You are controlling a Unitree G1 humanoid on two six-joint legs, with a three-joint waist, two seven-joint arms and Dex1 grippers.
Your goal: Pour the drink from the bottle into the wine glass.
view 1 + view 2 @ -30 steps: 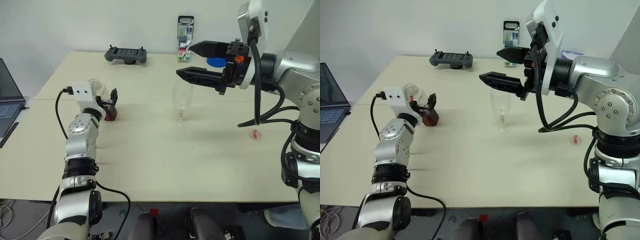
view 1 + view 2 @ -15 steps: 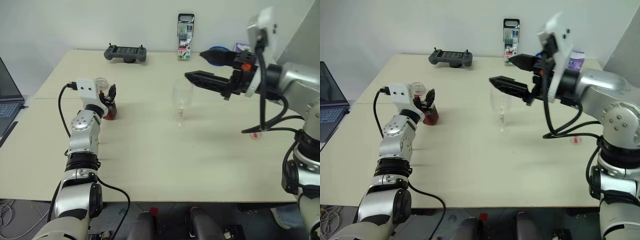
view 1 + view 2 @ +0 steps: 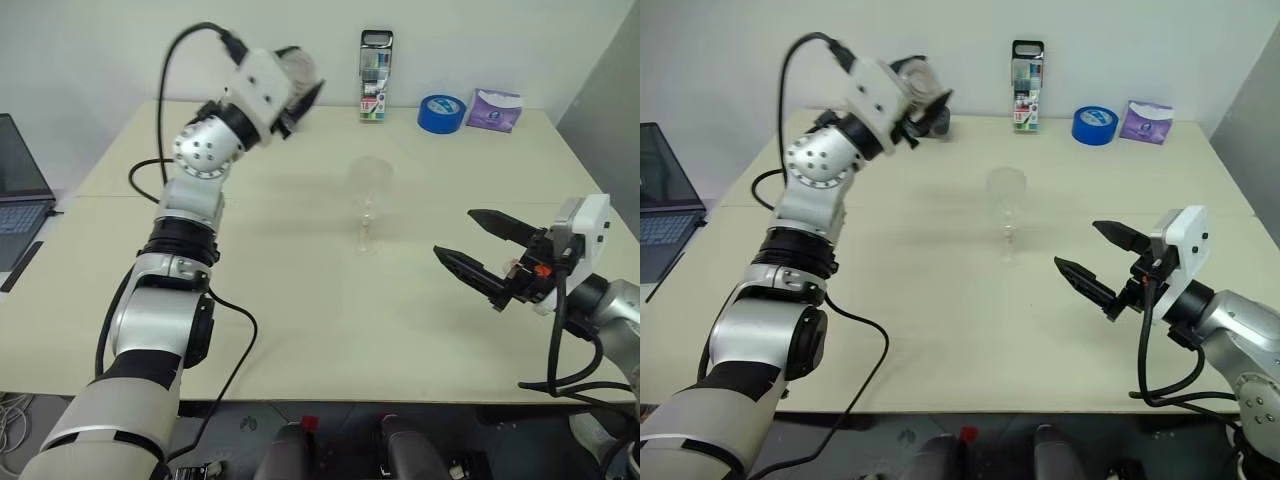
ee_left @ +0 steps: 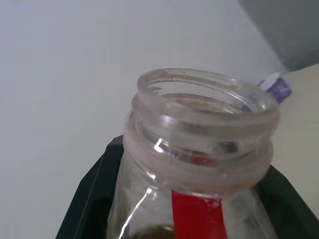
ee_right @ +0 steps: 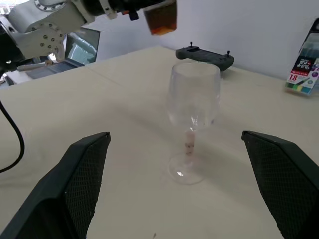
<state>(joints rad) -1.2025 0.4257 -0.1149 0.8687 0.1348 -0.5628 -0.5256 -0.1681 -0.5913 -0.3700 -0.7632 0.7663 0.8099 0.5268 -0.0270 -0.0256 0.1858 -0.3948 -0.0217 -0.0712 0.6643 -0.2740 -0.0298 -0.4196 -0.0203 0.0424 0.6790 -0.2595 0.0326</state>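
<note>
The bottle (image 3: 297, 68) hangs high above the table's far left part, with my left gripper (image 3: 298, 88) shut on it. In the left wrist view its mouth (image 4: 205, 107) has no cap on it, the red label strip (image 4: 197, 216) runs down its side, and black fingers (image 4: 102, 189) flank it. The dark drink (image 5: 160, 19) sits in its bottom end. The empty wine glass (image 3: 368, 205) stands upright mid-table, to the right of the bottle and lower. My right gripper (image 3: 453, 233) hovers low to the right of the glass, open and holding nothing.
A marker pack (image 3: 374, 75), a blue tape roll (image 3: 440, 113) and a purple packet (image 3: 494, 108) stand along the table's far edge. A grey game controller (image 5: 204, 52) lies behind the glass. An open laptop (image 3: 18, 190) sits off the left edge.
My left gripper has shut on the bottle and lifted it off the table, up and to the right. My right arm has dropped from above the glass to low on its right.
</note>
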